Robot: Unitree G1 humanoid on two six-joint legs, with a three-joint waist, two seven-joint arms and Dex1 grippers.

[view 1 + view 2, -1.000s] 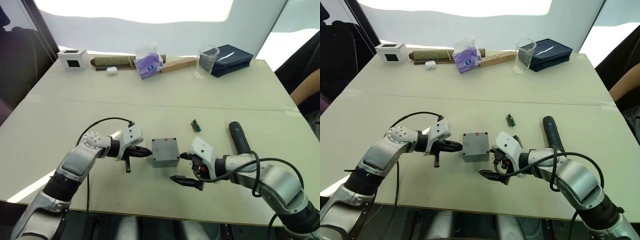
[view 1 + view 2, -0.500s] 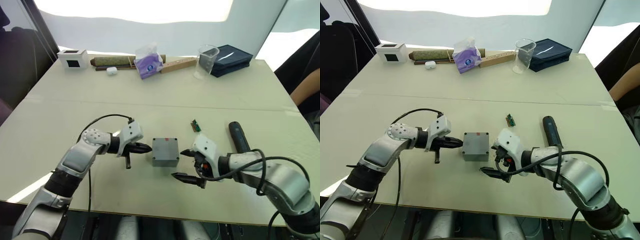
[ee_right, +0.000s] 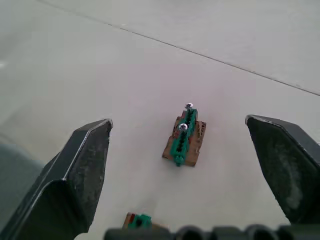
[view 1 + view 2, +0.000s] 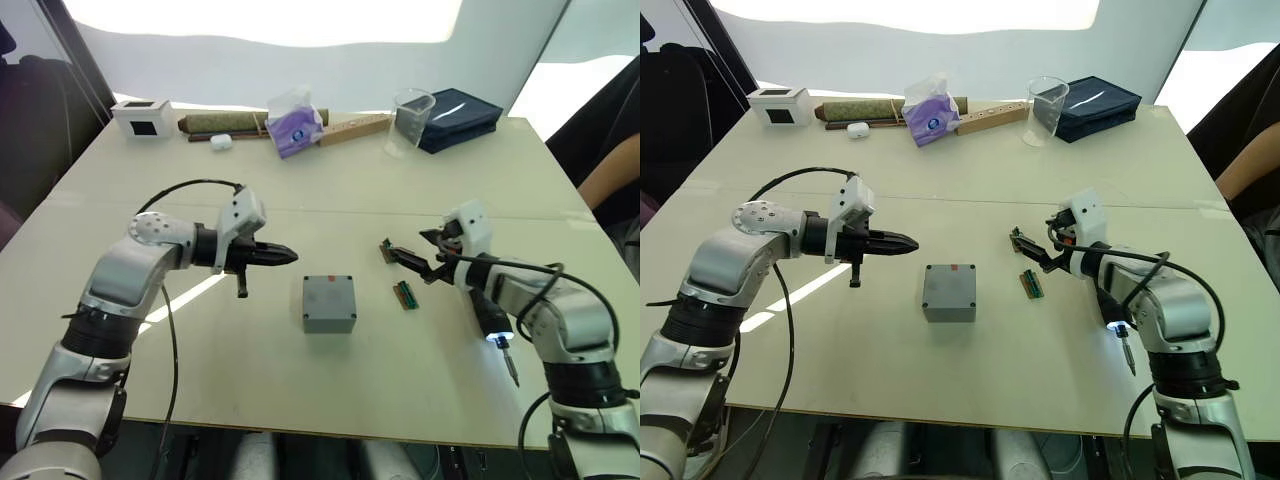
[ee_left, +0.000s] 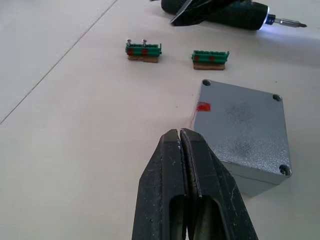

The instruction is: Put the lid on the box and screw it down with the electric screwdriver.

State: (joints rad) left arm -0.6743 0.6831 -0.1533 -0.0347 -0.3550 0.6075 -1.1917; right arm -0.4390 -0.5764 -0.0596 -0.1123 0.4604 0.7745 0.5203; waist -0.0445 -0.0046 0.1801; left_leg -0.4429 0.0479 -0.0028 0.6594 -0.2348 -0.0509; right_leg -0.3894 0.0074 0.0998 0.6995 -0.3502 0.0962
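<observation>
Near the worktop's [image 4: 120,330] front edge, about midway along it: box [image 4: 329,303], lid [image 4: 329,294] already seated on top, red mark on one side. Just left of the box, left hand [image 4: 290,256], fingers pressed together, holding nothing. Toward the right edge, right hand [image 4: 418,262], spread wide and empty, over a green strip [image 3: 184,138]. Beside it, electric screwdriver [image 4: 493,319] flat on the worktop, tip light glowing.

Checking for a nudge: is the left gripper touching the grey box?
Apart. The left eye view shows bare table between the left gripper, its jaws shut, and the box; the right eye view shows the same gap.
</observation>
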